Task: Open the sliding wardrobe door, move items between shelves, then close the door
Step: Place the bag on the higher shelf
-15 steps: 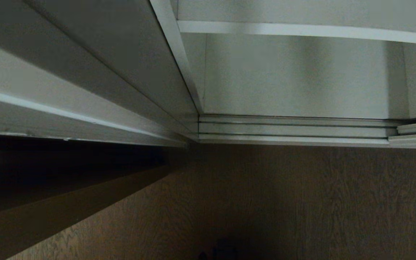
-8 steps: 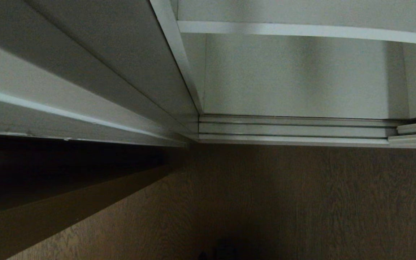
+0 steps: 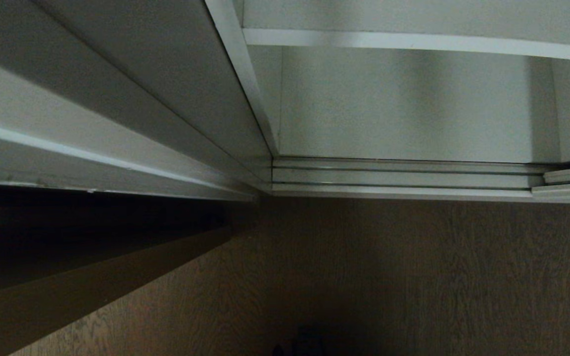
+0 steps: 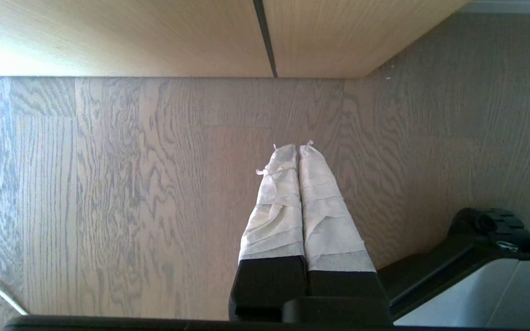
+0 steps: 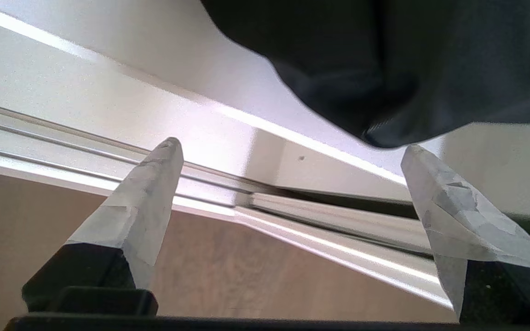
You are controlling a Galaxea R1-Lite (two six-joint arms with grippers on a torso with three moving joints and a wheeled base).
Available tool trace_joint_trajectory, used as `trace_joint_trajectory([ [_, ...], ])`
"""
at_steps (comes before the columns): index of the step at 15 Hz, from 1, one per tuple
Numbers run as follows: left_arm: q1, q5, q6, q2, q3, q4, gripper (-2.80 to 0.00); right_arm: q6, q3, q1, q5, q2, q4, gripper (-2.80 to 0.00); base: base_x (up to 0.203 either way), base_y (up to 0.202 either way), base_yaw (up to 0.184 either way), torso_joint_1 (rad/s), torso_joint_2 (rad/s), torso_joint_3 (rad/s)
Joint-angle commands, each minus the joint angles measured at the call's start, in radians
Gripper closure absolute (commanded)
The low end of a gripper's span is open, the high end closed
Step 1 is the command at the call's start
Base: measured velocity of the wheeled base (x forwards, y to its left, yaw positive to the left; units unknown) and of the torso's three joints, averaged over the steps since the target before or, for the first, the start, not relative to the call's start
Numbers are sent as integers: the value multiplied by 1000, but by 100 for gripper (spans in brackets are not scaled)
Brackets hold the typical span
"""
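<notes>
1. The wood-grain floor (image 3: 413, 277) fills the lower half of the head view, running up to the foot of the white wardrobe (image 3: 403, 104), whose interior stands exposed on the right side of that view.
2. The sliding wardrobe door (image 3: 131, 84) is pushed to the right end of its track, at the right edge of the head view, so the opening is uncovered.
3. 1 white shelf (image 3: 413, 42) spans the open compartment near the top of the head view, its front edge catching light.
4. A silver floor track (image 3: 403, 178) with parallel grooves runs along the wardrobe's base, between the compartment and the floor.
5. The black fabric item (image 5: 398, 59) ends short of the front edge of a white board in the right wrist view, above the track; it appears in no other view.
6. The right gripper (image 5: 292, 151) sits just below the black fabric item with its 2 taped fingers (image 5: 145, 193) spread wide, nothing between them; whether the far fingertip touches the fabric is unclear.
7. The left gripper (image 4: 298, 149) points down at the floor, away from the wardrobe, beside a light wood-grain panel (image 4: 154, 37); its 2 wrapped fingers are pressed together, empty.
</notes>
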Motion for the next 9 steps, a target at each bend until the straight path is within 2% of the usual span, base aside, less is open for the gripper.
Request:
trace_joint_trajectory([
  [1, 1, 0, 0, 1, 0, -1, 0, 6, 12, 17, -3, -35, 25, -280, 0, 0, 0, 0, 0, 0],
  [7, 1, 0, 0, -1, -1, -1, 0, -11, 6, 22, -12, -209, 175, -280, 0, 0, 0, 0, 0, 0],
  [9, 1, 0, 0, 1, 0, -1, 0, -12, 6, 17, -42, -279, 241, -280, 0, 0, 0, 0, 0, 0],
])
